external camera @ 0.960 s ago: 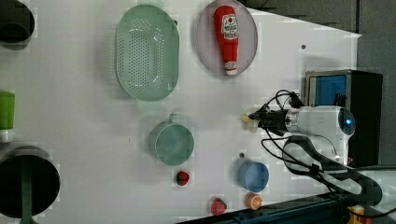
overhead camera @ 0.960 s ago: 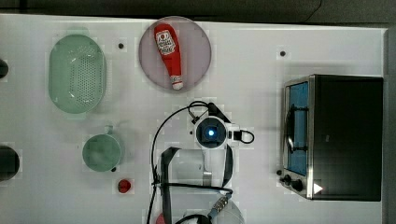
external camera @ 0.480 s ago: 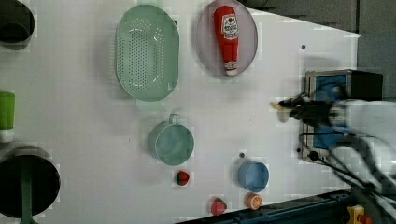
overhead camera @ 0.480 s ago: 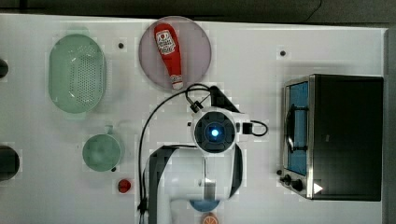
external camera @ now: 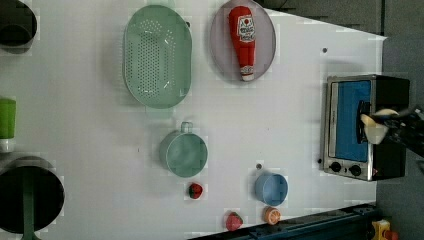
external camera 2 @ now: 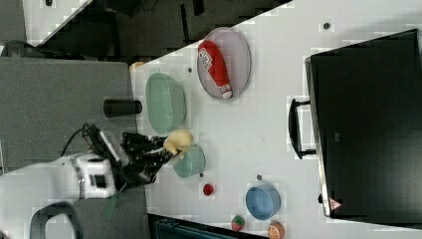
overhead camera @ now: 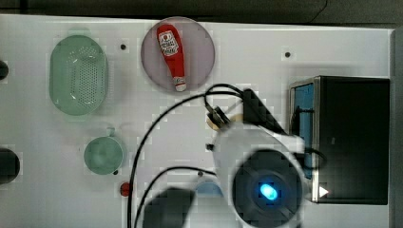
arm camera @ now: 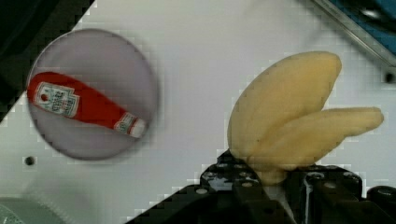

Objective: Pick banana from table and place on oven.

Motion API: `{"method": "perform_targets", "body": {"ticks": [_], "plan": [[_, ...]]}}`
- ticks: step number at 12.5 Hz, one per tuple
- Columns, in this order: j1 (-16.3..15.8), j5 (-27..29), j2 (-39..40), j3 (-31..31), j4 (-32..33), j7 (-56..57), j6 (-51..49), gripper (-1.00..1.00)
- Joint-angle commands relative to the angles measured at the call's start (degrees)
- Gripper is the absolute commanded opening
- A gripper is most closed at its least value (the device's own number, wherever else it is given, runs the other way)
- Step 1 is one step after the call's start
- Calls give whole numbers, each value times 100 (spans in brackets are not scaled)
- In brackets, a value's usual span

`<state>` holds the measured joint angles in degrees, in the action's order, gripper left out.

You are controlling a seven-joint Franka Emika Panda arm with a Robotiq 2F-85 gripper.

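The pale yellow banana (arm camera: 289,112) is off the white table (overhead camera: 157,114), with my gripper (arm camera: 275,182) shut on its lower end and its lobes splaying outward. In the left view the banana (external camera: 376,126) hangs in front of the oven's (external camera: 345,100) blue glass door, with the gripper (external camera: 385,127) coming in from the left view's right. The right view has the banana (external camera 2: 178,141) and gripper (external camera 2: 165,149) well above the table, far to the right view's left of the oven (external camera 2: 368,124). From the top view, the banana (overhead camera: 214,123) peeks out beside the arm, left of the oven (overhead camera: 354,137).
A red ketchup bottle (overhead camera: 172,52) lies on a pink plate (overhead camera: 199,52). A green colander (overhead camera: 78,73), a green cup (overhead camera: 103,155) and a blue bowl (external camera: 271,188) stand on the table. Small red and orange toy fruits (external camera: 196,190) lie near the front edge.
My arm has risen and carried the banana toward the oven: in the left view it went from mid-table rightward to in front of the oven door.
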<state>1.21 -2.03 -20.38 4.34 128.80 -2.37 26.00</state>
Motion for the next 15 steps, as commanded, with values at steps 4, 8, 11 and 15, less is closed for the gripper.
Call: {"method": "perform_targets", "body": {"ticks": [4, 8, 11, 15], "plan": [[262, -157, 520, 1205, -381, 1131, -242, -48], [274, -311, 1360, 1966, -1152, 2256, -233, -48], [289, -308, 2220, 2450, -1906, 3413, -197, -48], [347, 99, 3178, 2830, -2348, 4288, 150, -48]]}}
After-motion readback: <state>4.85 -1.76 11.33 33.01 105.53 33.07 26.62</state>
